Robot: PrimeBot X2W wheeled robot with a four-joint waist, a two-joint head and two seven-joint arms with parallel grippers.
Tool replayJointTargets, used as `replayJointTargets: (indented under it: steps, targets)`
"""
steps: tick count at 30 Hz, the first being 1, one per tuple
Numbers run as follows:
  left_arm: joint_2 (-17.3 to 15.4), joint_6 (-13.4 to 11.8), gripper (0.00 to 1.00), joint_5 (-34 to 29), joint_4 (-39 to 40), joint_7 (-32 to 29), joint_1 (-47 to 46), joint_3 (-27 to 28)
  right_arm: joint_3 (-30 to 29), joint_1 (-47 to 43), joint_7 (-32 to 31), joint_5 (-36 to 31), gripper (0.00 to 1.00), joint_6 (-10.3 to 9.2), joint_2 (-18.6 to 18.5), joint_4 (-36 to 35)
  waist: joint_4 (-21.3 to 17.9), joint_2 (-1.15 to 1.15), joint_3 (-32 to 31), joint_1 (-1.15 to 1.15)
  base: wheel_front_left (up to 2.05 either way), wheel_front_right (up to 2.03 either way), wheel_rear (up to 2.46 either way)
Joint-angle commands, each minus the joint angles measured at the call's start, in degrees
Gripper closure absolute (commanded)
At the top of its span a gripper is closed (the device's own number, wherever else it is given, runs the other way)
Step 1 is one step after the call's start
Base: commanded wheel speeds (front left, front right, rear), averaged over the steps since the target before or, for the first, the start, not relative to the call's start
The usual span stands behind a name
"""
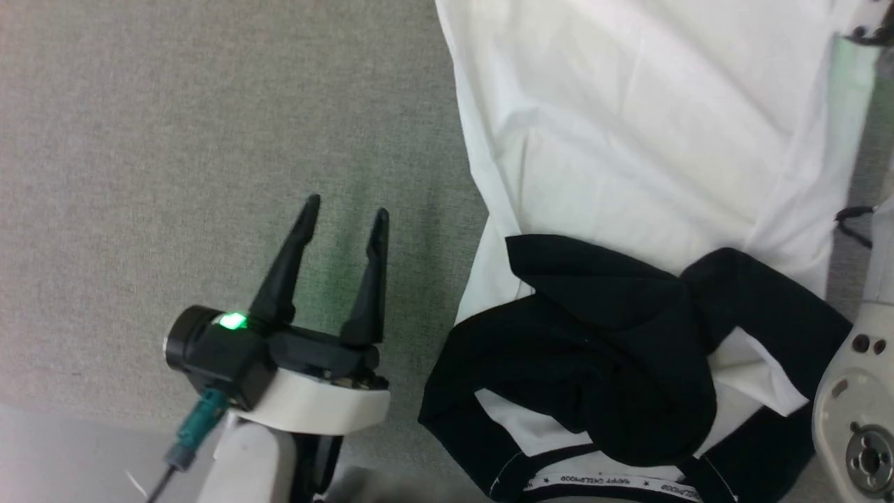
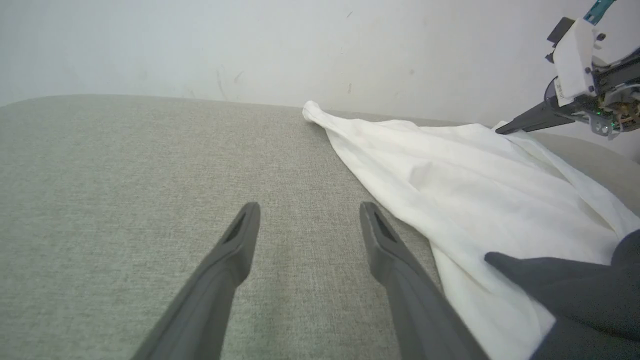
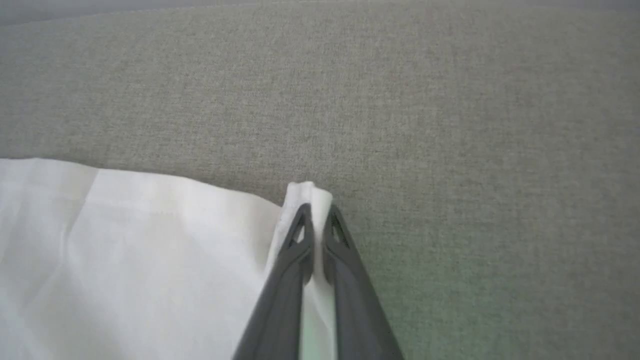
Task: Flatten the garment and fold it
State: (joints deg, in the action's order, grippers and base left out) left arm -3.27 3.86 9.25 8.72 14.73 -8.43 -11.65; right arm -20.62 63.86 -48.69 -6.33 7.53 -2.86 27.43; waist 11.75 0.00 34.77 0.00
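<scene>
seems a bare lab room: grey woven fabric surface (image 2: 125,165), plain scuffed white wall (image 2: 200,45).

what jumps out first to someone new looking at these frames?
The garment dominates: its white body spreads across the upper right of the head view, with the black sleeves bunched in a heap at the lower right. In the right wrist view the right gripper is shut on a pinched white corner of it. The left gripper stands open and empty over the grey fabric surface, left of the shirt.
</scene>
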Motion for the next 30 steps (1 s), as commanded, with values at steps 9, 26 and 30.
replayJointTargets:
  steps: [9,26,30]
  targets:
    - [-7.00,2.54,0.00,3.81,2.25,-10.49,-14.12,2.84,5.73,-4.75,6.38,8.56,1.00,-0.04,-0.02,1.33,-5.13,0.00,-4.76,0.00,0.00,0.00,0.00]
    - [-14.60,3.53,0.00,24.03,-22.08,-53.32,-54.50,-7.97,11.93,-3.69,10.33,13.94,1.00,-0.04,-0.02,3.34,-10.02,0.00,0.33,0.00,0.00,0.00,0.00]
    - [-14.87,1.87,0.00,22.80,-26.41,-56.40,-58.34,-8.50,14.64,-2.67,11.39,15.89,1.00,-0.04,-0.02,4.61,-11.36,0.00,1.81,0.00,0.00,0.00,0.00]
